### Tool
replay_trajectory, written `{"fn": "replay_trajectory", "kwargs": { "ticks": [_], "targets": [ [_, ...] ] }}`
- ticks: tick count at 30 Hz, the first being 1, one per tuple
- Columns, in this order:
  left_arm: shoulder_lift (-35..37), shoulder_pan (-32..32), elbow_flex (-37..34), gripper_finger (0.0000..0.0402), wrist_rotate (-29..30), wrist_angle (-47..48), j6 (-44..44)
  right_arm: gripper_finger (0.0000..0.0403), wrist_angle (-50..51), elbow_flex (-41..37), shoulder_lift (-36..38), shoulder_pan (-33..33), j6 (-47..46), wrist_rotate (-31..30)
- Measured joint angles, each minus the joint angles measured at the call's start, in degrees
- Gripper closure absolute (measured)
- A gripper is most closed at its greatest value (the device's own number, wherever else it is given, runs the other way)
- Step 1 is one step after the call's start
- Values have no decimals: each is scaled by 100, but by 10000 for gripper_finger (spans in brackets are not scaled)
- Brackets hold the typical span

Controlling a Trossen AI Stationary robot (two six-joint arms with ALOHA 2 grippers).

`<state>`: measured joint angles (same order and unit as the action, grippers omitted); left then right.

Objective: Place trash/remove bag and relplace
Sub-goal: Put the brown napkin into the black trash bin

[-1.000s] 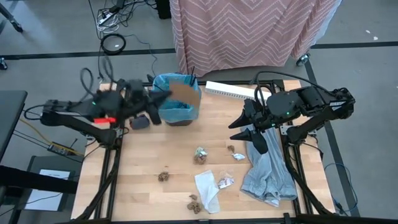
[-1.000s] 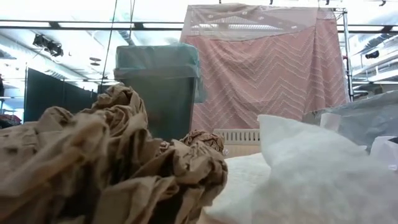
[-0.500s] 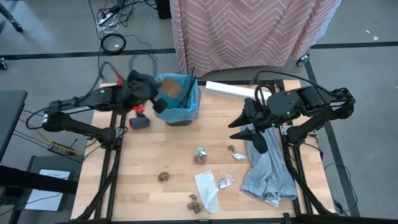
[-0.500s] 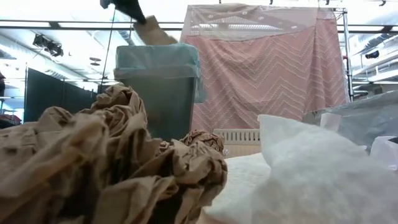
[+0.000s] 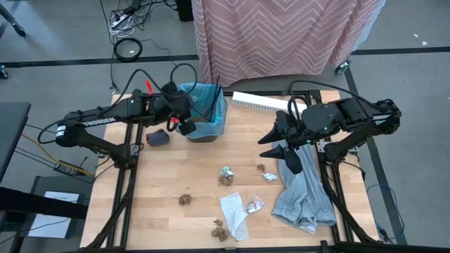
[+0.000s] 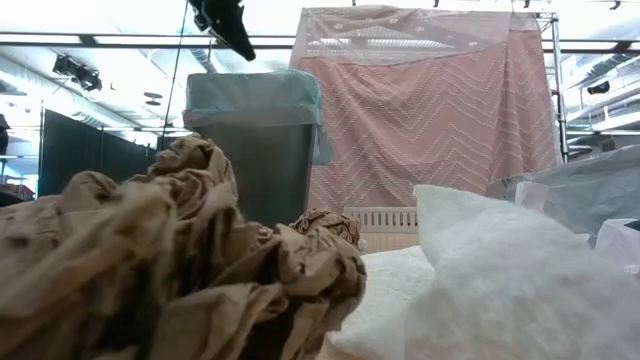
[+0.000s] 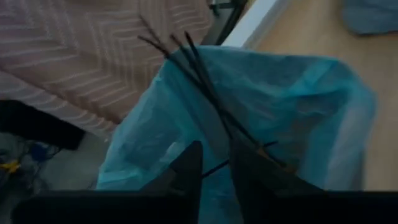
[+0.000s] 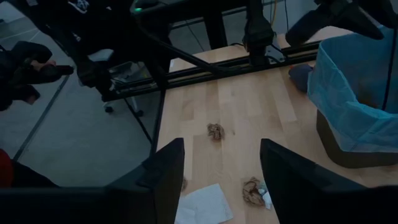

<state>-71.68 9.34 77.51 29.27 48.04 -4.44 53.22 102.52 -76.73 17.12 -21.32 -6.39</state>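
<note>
Left gripper (image 5: 184, 124) hangs over the rim of the blue-lined bin (image 5: 204, 114) at the table's (image 5: 162, 176) far edge, fingers nearly closed on nothing, likely just past a drop. Right gripper (image 5: 281, 144) waits spread open by the grey cloth (image 5: 302, 193) near the right edge. Thin dark sticks (image 7: 205, 93), three or so, poke from the bin. About seven scraps (image 5: 226, 175) lie mid-table toward the near edge.
</note>
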Motion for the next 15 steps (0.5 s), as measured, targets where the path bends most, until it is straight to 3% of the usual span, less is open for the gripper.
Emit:
{"fn": "replay_trajectory", "kwargs": {
  "ticks": [3, 7, 11, 15],
  "targets": [
    [0, 0, 412, 283, -710, 241, 647, 195, 3, 0, 0, 0, -3, 3],
    [23, -161, 984, 272, -1986, 1265, 1722, 183, 5, 0, 0, 35, 6, -4],
    [7, -990, 917, 273, -2197, 2529, 2220, 172, 15, 0, 0, 52, 92, -2],
    [18, -1998, 293, 274, -2209, 2314, 2852, 166, 25, 0, 0, 52, 94, -21]
  ]
}}
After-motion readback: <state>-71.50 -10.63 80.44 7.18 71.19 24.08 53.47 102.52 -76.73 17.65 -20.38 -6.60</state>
